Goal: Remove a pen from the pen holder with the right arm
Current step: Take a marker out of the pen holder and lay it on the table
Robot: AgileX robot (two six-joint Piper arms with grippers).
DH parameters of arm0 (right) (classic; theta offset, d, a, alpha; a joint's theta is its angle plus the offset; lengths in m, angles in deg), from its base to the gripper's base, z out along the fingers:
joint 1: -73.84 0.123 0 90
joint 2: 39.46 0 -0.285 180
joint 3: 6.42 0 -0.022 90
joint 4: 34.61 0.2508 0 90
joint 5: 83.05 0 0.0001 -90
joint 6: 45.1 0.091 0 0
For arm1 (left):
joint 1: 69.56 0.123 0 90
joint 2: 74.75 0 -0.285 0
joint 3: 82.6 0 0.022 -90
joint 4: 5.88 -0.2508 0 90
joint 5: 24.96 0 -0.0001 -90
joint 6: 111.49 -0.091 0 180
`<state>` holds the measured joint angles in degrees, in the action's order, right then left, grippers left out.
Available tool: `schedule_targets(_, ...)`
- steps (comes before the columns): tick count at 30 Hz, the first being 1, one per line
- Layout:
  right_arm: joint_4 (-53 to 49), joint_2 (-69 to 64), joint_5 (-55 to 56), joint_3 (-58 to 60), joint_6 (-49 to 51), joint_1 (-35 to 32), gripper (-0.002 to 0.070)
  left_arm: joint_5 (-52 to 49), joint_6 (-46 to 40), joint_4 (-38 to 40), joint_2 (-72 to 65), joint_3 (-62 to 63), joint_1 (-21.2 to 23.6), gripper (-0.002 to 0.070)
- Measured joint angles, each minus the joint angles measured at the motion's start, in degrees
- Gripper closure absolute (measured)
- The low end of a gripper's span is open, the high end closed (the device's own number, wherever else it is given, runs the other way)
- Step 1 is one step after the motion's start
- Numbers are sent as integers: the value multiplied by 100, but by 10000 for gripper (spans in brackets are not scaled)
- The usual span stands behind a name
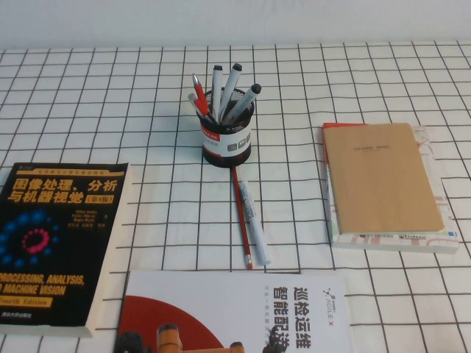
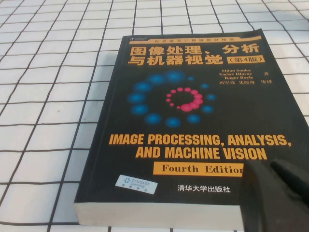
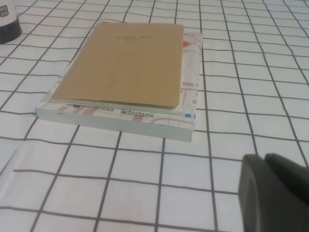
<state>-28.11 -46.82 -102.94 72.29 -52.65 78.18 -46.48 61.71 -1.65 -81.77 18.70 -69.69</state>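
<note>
A black mesh pen holder (image 1: 227, 140) stands upright at the table's middle, with several pens (image 1: 234, 88) sticking out of it. On the cloth just in front of it lie a red pen (image 1: 241, 217) and a white marker (image 1: 252, 223), side by side. Neither arm shows in the high view. My right gripper (image 3: 265, 159) hovers shut and empty over the checked cloth, near the front of the tan notebook (image 3: 125, 63); the holder's base (image 3: 7, 21) is just visible far off. My left gripper (image 2: 270, 164) is shut and empty above the black textbook (image 2: 193, 121).
The black textbook (image 1: 55, 243) lies at the front left. The tan notebook (image 1: 379, 176) rests on a white book at the right. A white and red booklet (image 1: 235, 316) lies at the front middle, with an orange object (image 1: 176, 340) at its near edge.
</note>
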Motion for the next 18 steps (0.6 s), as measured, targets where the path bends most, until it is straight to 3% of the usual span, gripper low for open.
schedule_targets(13, 9, 0, 0, 0, 0, 0, 692, 0, 0, 0, 0, 0, 0, 678)
schedule_targets(18, 530, 0, 331, 0, 0, 0, 692, 0, 0, 0, 0, 0, 0, 678)
